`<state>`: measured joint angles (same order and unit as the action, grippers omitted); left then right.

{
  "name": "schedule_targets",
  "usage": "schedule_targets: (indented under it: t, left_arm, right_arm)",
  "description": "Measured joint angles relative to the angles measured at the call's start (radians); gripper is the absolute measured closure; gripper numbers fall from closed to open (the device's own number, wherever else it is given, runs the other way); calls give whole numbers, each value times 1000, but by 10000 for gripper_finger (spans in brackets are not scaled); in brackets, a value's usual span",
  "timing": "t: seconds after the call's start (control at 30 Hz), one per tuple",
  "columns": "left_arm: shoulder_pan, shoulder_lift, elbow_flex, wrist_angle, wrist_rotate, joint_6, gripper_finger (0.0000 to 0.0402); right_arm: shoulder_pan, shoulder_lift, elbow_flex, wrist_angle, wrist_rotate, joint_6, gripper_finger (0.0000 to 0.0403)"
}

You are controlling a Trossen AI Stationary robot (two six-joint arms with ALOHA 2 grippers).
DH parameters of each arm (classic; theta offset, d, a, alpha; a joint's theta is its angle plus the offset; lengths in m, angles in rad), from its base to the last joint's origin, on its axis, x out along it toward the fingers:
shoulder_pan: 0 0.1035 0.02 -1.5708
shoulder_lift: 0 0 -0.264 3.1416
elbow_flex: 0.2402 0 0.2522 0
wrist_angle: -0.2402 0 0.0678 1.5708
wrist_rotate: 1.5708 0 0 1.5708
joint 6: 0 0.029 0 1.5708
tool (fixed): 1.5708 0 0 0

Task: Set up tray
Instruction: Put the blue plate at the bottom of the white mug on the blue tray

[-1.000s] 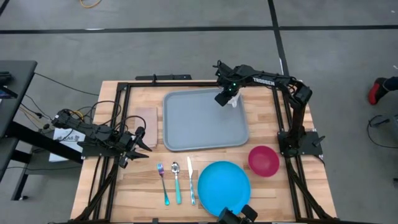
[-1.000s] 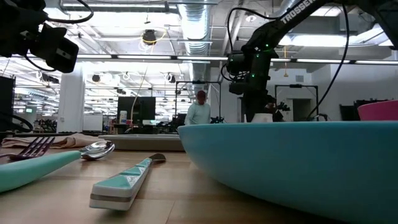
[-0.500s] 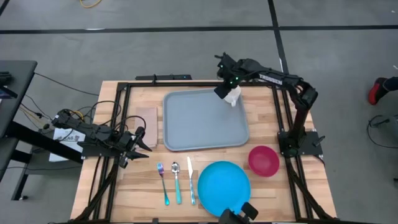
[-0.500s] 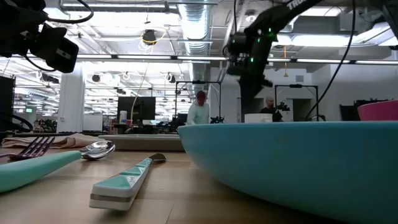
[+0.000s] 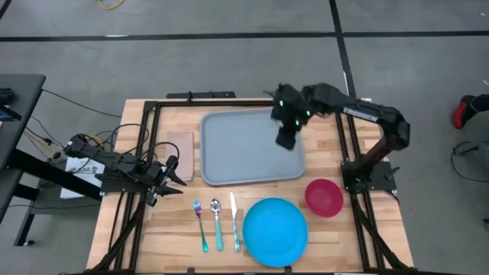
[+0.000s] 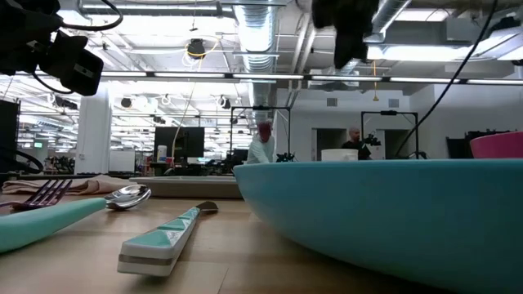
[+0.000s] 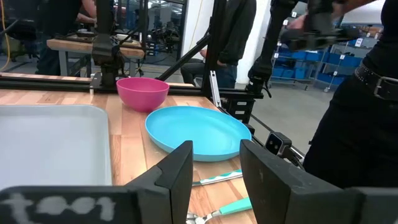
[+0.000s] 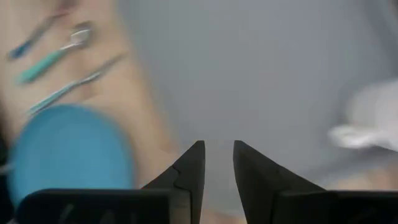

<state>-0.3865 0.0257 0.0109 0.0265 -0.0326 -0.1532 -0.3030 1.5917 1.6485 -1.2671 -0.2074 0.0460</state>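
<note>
**Grey-blue tray holds a white mug at the back of the table, right arm raised above it**

Grey-blue plastic, flat and rimmed, the tray (image 5: 252,147) sits on the wooden table (image 5: 328,233) toward its far edge, roughly centred between the two arms. Its surface shows nothing on it in the high view, apart from the part hidden under the right arm. The right gripper (image 5: 285,138) hangs over the tray's right-hand portion, lifted clear of it; in the low view the arm shows only near the ceiling line. In the right wrist view its two dark fingers (image 8: 188,173) stand a narrow gap apart with nothing between them, the grey tray blurred beneath, and the white mug off to one side, blurred too.

The left gripper (image 5: 170,173) waits low at the table's left side, just beside the tan napkin (image 5: 180,147), which lies left of the tray. Its fingers (image 7: 177,174) are parted and hold nothing.

Nearer the front edge lie a fork (image 5: 200,224), a spoon (image 5: 217,222) and a knife (image 5: 234,221) side by side, with teal handles. Right of them rests the round blue plate (image 5: 275,231), and beyond it the pink bowl (image 5: 324,197), just off the tray's front right corner.

People stand in the room beyond the table.
</note>
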Motion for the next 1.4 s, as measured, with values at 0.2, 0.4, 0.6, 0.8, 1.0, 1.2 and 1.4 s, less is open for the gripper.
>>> schedule_targets:
  t: [0.2, 0.4, 0.6, 0.8, 1.0, 1.2, 1.4]
  left_arm:
    - [0, 0, 0, 0, 0, 0, 281]
    - [0, 0, 0, 0, 0, 0, 281]
    - [0, 0, 0, 0, 0, 0, 281]
    - [0, 0, 0, 0, 0, 0, 281]
    - [0, 0, 0, 0, 0, 0, 281]
    - [0, 0, 0, 0, 0, 0, 281]
    - [0, 0, 0, 0, 0, 0, 281]
  right_arm:
    - [236, -38, 0, 27, -31, 150, 268]
    - [488, -4, -3, -47, 66, 297, 189]
    - [687, 33, -177, -10, 182, 433, 164]
    - [752, 25, -399, 214, 189, 489, 172]
    - [727, 25, -548, 384, 212, 538, 192]
    - [660, 26, -612, 508, 157, 556, 205]
    - [611, 26, -635, 563, 115, 556, 212]
